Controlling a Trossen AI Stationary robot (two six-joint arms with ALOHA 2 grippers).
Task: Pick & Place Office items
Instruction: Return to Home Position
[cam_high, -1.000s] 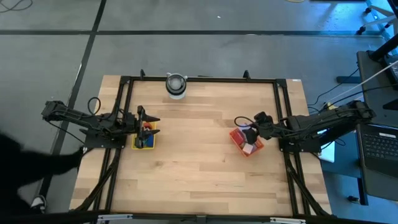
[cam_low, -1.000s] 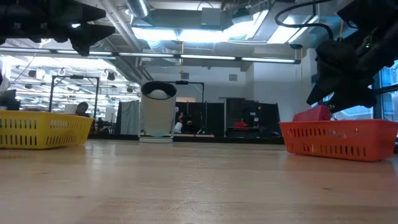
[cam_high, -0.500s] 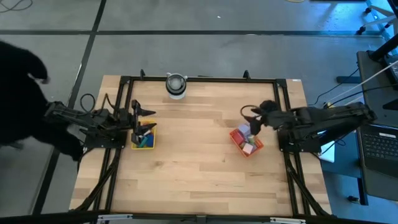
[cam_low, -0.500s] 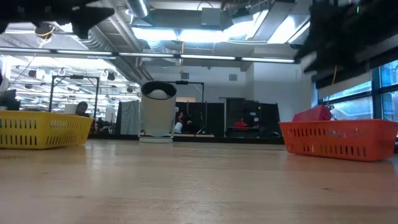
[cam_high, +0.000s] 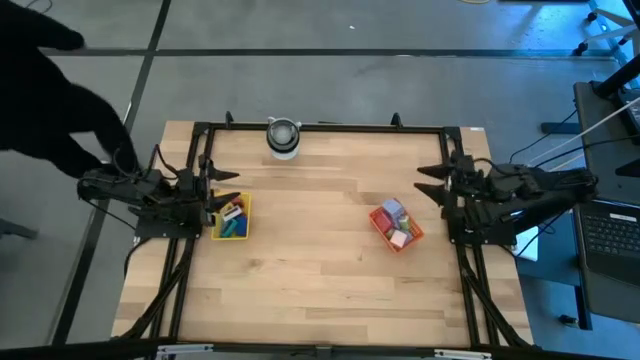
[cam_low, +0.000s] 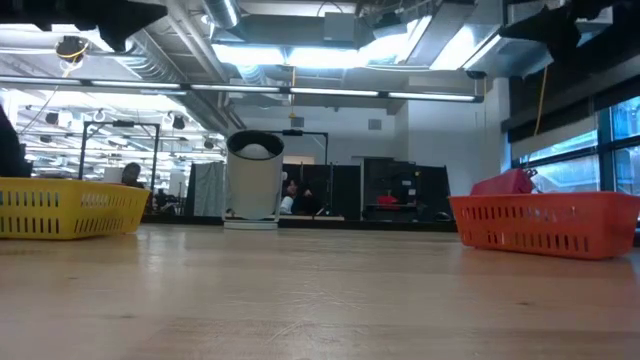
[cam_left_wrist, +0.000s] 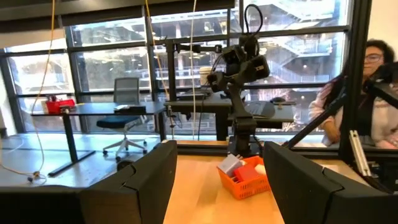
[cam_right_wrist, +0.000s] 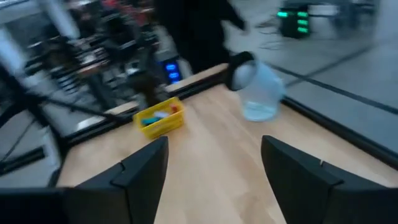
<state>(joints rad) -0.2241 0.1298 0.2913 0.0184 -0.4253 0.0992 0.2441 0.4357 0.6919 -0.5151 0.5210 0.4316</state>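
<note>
Both arms have pulled back off the baskets. The left claw (cam_high: 227, 186) and right claw (cam_high: 429, 180) now sit at the table (cam_high: 320, 255) edges, spread apart and empty. The office items (cam_high: 232, 214) lie in the yellow basket (cam_low: 70, 208) and orange basket (cam_low: 545, 224), so we reckon the job's done.

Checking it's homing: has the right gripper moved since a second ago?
Yes. The right gripper has pulled back from above the orange bin toward the right edge of the table.

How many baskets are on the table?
2. On the table, the yellow basket stands at the left and the orange basket at the right. No others seem hidden.
</note>
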